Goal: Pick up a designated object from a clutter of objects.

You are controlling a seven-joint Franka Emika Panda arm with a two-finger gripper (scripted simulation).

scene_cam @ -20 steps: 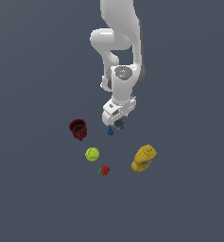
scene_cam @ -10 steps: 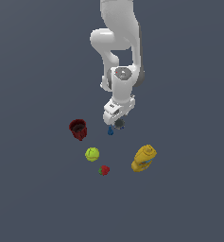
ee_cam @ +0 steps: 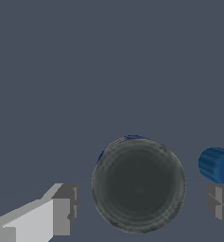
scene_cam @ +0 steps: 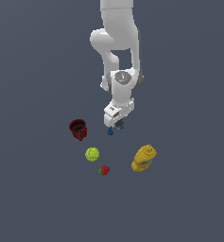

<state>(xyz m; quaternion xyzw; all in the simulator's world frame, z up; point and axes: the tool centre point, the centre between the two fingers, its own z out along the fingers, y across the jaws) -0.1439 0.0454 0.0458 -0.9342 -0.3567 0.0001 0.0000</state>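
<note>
The designated object, a dark grey round piece with a blue edge, lies on the floor. It sits between my two fingers, with a gap on each side. My gripper is open and pointing straight down over it. In the exterior view the designated object is mostly hidden under my gripper. The tiny blue piece lies just beside it and appears as the blue piece close to one finger.
The rest of the clutter lies nearer the camera in the exterior view. A dark red cup is toward the exterior view's left. Below it are a yellow-green ball and a red strawberry-like piece. A yellow bottle lies toward the right.
</note>
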